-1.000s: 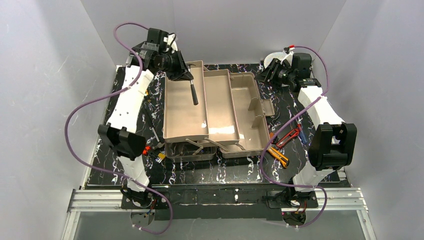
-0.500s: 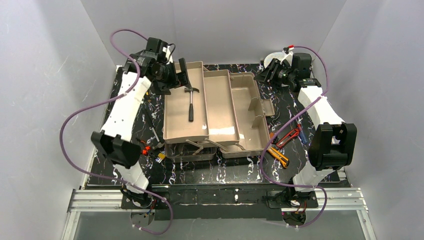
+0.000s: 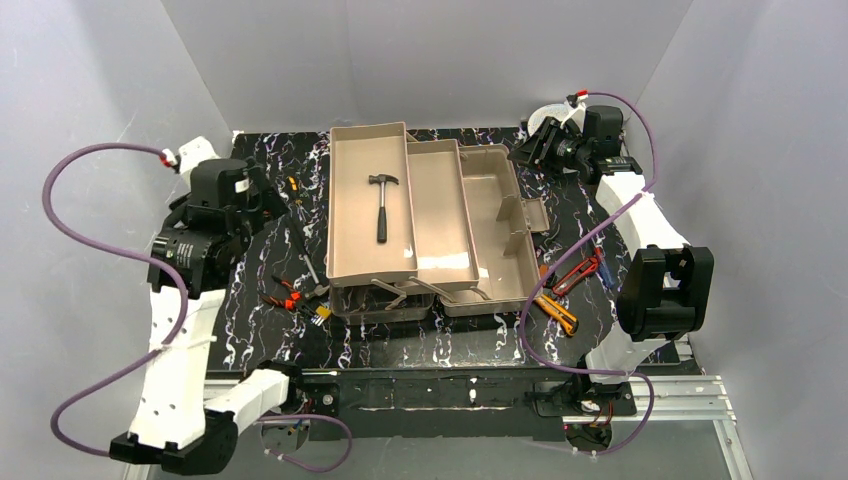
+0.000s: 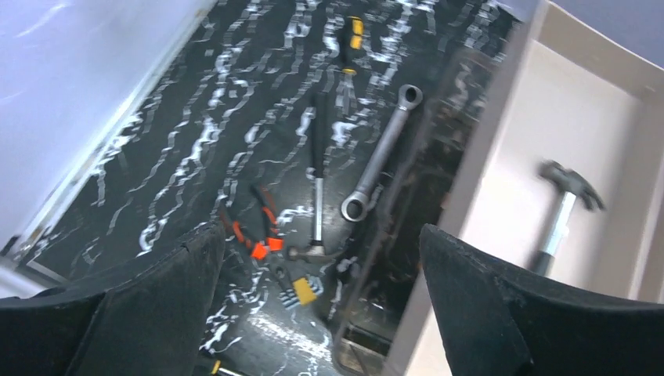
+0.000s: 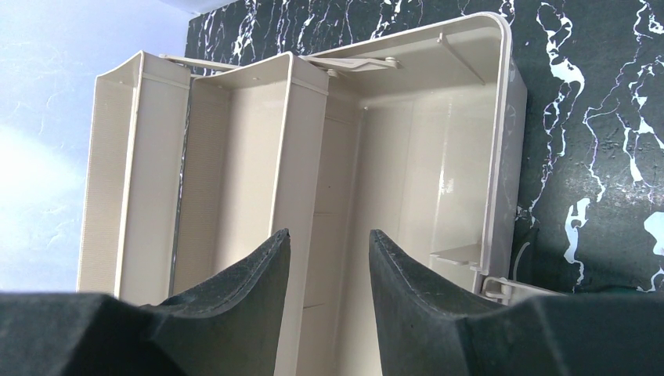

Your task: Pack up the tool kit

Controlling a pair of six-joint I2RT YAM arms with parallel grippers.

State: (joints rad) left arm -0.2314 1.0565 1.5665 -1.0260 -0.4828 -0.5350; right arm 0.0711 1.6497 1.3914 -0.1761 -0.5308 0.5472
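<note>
The tan toolbox (image 3: 440, 225) lies open mid-table, its trays fanned out to the left. A hammer (image 3: 381, 205) lies loose in the leftmost tray; the left wrist view shows this hammer (image 4: 564, 205) past the tray wall (image 4: 501, 141). My left gripper (image 3: 268, 200) hangs open and empty over the mat left of the box. Below the left gripper (image 4: 319, 231) lie a wrench (image 4: 381, 153), a screwdriver (image 4: 350, 39), a black-handled tool (image 4: 315, 180) and orange pliers (image 4: 254, 227). My right gripper (image 3: 532, 150) is half open and empty at the box's far right corner. In its own view, the right gripper (image 5: 329, 233) faces the empty box interior (image 5: 423, 157).
Red-handled cutters (image 3: 582, 268) and a yellow knife (image 3: 557, 312) lie on the mat right of the box. A round white spool (image 3: 555, 112) stands behind the right gripper. Grey walls close in the left, back and right sides. A small yellow piece (image 4: 304, 291) lies by the pliers.
My left gripper opened and let the hammer drop into the leftmost tray. The left arm then swung left and toward the front of the table, off the box. The right arm has not moved.
</note>
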